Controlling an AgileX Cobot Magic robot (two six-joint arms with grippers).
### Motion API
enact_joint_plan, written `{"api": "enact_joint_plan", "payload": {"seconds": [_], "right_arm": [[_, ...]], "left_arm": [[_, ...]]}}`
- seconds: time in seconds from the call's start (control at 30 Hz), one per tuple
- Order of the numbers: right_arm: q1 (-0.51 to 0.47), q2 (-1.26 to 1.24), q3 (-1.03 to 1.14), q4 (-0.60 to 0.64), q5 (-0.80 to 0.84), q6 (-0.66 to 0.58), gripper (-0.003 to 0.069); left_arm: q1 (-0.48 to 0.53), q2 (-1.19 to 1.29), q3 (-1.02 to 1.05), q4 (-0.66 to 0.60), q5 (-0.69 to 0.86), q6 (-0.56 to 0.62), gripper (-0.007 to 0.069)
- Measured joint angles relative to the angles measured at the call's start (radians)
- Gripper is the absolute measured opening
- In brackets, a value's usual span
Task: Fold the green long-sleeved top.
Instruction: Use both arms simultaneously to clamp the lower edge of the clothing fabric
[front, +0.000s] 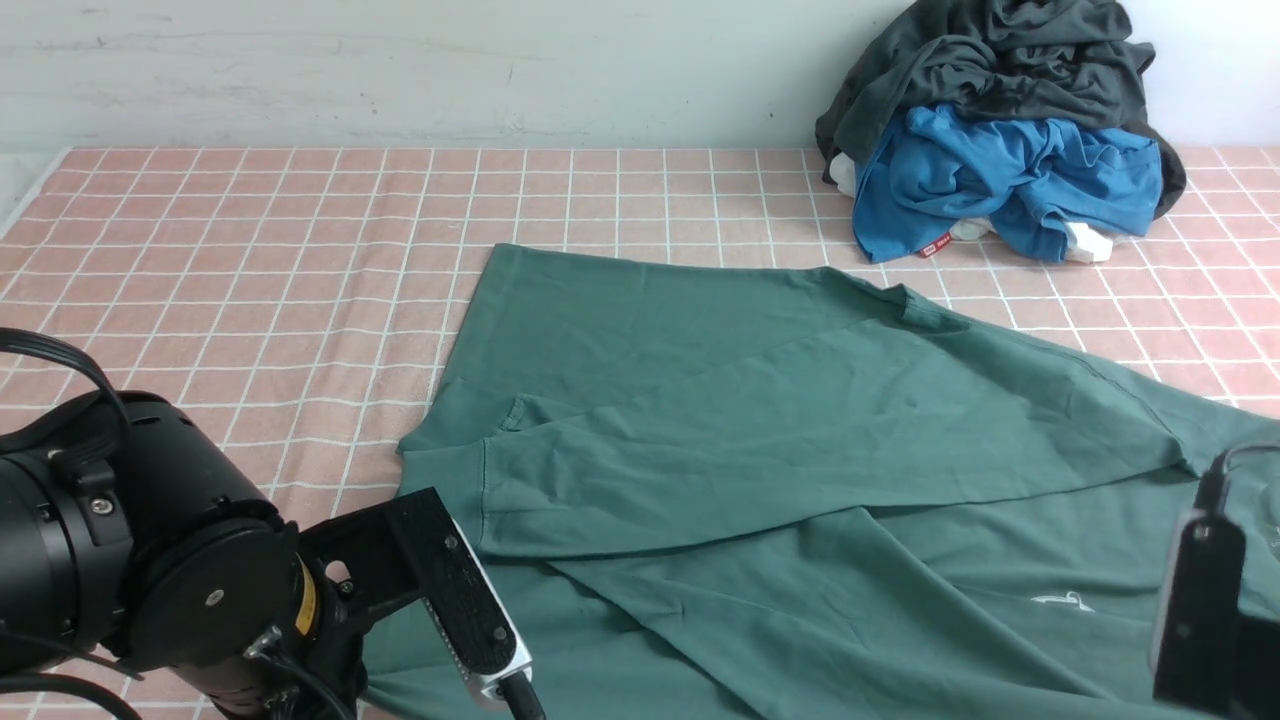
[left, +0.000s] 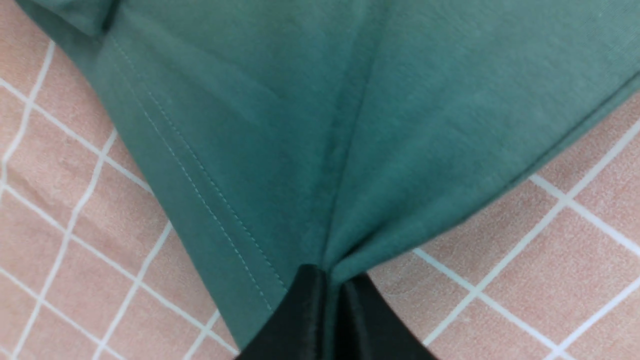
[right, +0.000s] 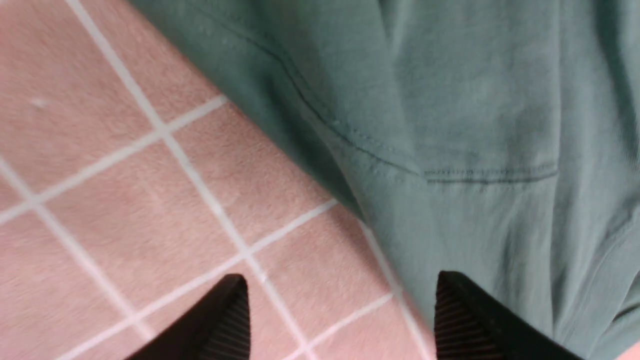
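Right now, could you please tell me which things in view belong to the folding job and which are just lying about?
Job: green long-sleeved top; left pincer, shut on the top; right pincer, open.
Lying about: blue garment; dark grey garment.

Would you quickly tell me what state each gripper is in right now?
Left gripper: shut on the green long-sleeved top.
Right gripper: open, gripping nothing, its jaws apart over the top's edge.
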Motion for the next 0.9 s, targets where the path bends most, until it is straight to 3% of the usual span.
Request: {"api": "enact_joint_plan", "payload": {"seconds": [0.2,0.4,0.47,0.6,0.73,0.9], "right_arm": [[0.000,0.003,0.132,-0.172,-0.230,0.092,0.0447],[0.000,0.030,0.146,-0.288,-0.335,0.245,0.0308],[0.000,0.060,0.146,-0.325,-0.350,0.308,0.0229],[0.000,0.082,0.146,-0.361,-0.328,0.328,0.0185],[0.000,0.056,0.146,-0.394,-0.282,0.335,0.0202],[0.000,0.047,0.146,-0.388,-0.260,0.335,0.0294]], "left_arm": [[0.000,0.000,0.000,-0.024,-0.015,0.000,0.0009],[0.000,0.000,0.000,-0.040,-0.015,0.000,0.0009],[0.000,0.000,0.000,-0.051,-0.015,0.000,0.0009],[0.000,0.000,0.000,-0.060,-0.015,0.000,0.0009],[0.000,0.000,0.000,-0.060,-0.015,0.000,0.0009],[0.000,0.000,0.000,-0.066,-0.015,0.000,0.0009]]}}
